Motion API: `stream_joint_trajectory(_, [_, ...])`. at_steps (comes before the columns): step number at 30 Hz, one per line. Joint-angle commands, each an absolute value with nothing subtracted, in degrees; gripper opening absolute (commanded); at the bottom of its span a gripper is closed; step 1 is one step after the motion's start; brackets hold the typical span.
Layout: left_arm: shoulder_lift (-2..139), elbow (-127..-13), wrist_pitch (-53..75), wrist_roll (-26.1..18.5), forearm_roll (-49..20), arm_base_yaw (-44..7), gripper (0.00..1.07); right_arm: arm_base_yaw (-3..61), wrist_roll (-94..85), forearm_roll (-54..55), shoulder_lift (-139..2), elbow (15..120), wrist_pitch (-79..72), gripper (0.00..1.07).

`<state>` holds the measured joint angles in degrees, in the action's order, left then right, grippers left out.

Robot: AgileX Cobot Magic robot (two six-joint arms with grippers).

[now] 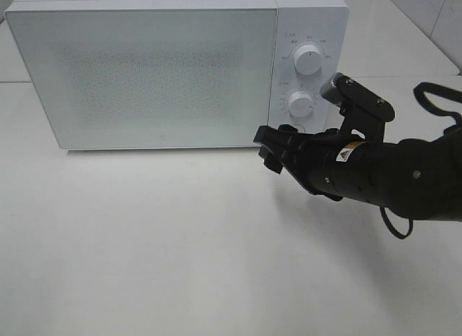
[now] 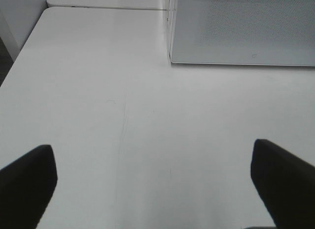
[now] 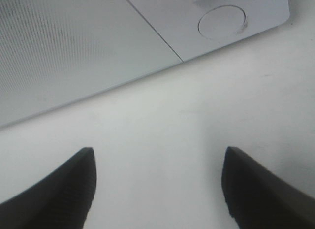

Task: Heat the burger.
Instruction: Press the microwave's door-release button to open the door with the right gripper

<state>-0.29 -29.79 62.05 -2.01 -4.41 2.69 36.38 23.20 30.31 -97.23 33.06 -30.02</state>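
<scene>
**Burger out of sight; right arm at the microwave's door button**

The right gripper (image 1: 271,152) sits at centre right of the high view. Its jaws are parted and nothing is between them, and the right wrist view (image 3: 157,160) shows only bare tabletop in the gap. The fingertips hover just in front of the lower right corner of the microwave (image 1: 166,76), below the lower knob (image 1: 300,102) and the upper knob (image 1: 309,61). A round button (image 3: 221,22) lies ahead of the fingers at the foot of the control panel, close but not touched.

The door (image 1: 144,76) is shut and its frosted front hides the inside. No burger shows in any view, so it may be inside or off camera; I cannot tell which.

My reading is that the step in hand is pressing that button to release the door. To do it well:

- Bring one fingertip square onto the button's centre instead of straddling it with both.
- Push straight into the panel, since a slanted push could slide off or shove the microwave back across the white table (image 1: 180,242).
- Keep clear of the lower knob just above.
- Leave room for the door to swing out.

The left gripper (image 2: 152,155) is wide open and empty over bare table near the microwave's other front corner.
</scene>
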Motion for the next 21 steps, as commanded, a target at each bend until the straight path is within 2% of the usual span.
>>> stream_joint_trajectory(1, [-1.2, -29.6, 61.4, -1.7, -4.4, 2.9, 1.00, 32.9, 10.8, 27.8, -93.5, 32.9, -18.2, 0.71])
stream_joint_trajectory(5, [-1.2, -29.6, 61.4, -1.7, -4.4, 2.9, 1.00, 29.5, 6.8, 20.2, -89.0, 32.9, -8.1, 0.71])
stream_joint_trajectory(8, [-1.2, -29.6, 61.4, -1.7, -4.4, 2.9, 1.00, 28.4, 6.9, 14.4, -85.3, 32.9, -2.0, 0.71])
stream_joint_trajectory(11, [-1.2, -29.6, 61.4, -1.7, -4.4, 2.9, 1.00, 28.4, 6.9, 13.1, -84.2, 32.9, -0.5, 0.71])
stream_joint_trajectory(13, [-1.2, -29.6, 61.4, -1.7, -4.4, 2.9, 1.00, 28.4, 6.9, 8.1, -78.7, 32.9, 7.7, 0.71])
stream_joint_trajectory(21, [-1.2, -29.6, 61.4, -1.7, -4.4, 2.9, 1.00, 28.4, 6.6, 5.7, -67.4, 32.9, 25.8, 0.71])
